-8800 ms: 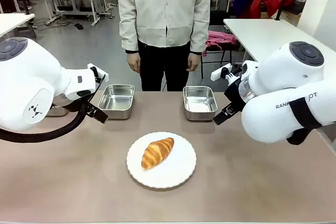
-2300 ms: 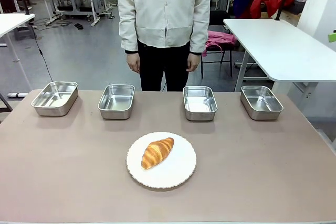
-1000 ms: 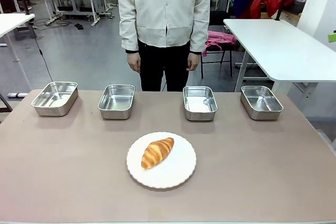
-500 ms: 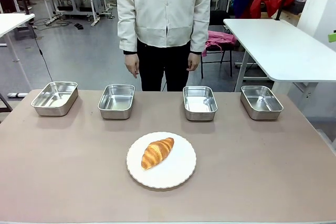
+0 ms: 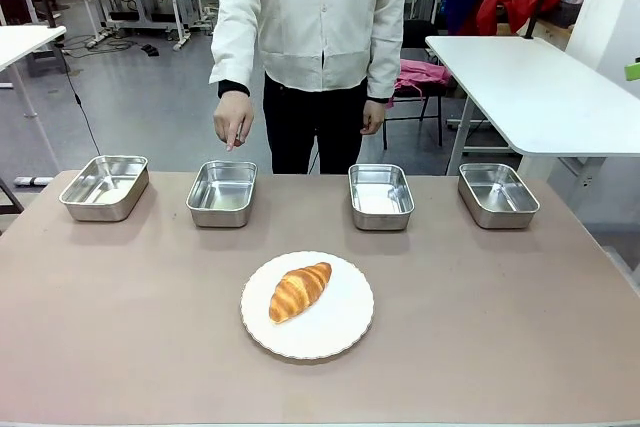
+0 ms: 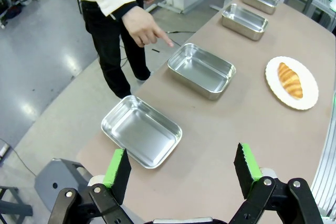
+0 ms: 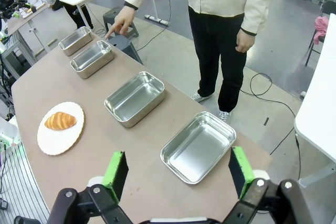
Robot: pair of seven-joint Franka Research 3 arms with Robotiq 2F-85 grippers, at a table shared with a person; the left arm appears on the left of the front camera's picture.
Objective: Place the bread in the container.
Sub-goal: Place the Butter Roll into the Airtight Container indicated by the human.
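Now the person's hand [image 5: 233, 119], which was hanging at the side half a second ago, is lifted with its forefinger stretched down toward the second tray from the left. The other hand stays low by the hip, and nothing on the matt, pinkish-brown table [image 5: 120, 307] has shifted. That gesture most likely marks this tray as the container [image 5: 222, 192], so the target seems settled, though the carrying is not yet begun. Sweeping from the left, the left gripper [image 6: 181, 161] hangs high over the table's left end with its black fingers spread wide and empty, green on their outer sides. Below it sits the far-left tray [image 5: 104, 187], then the container. Both are shallow rectangles of bright steel with rounded corners, rolled rims and reflective floors, and both are empty. Nearer the robot, about mid-table, lies the round white plate [image 5: 345, 332], its edge faintly scalloped. On it rests the bread [image 5: 300, 290], a golden-brown crescent with ridged, flaky-looking bands, lying slantwise and well apart from every tray. To the right stand the third tray [image 5: 380, 195] and the far-right tray [image 5: 497, 194], same steel, same shape, also empty. Last, the right gripper [image 7: 177, 166] hovers above that end, its fingers likewise wide apart and holding nothing.
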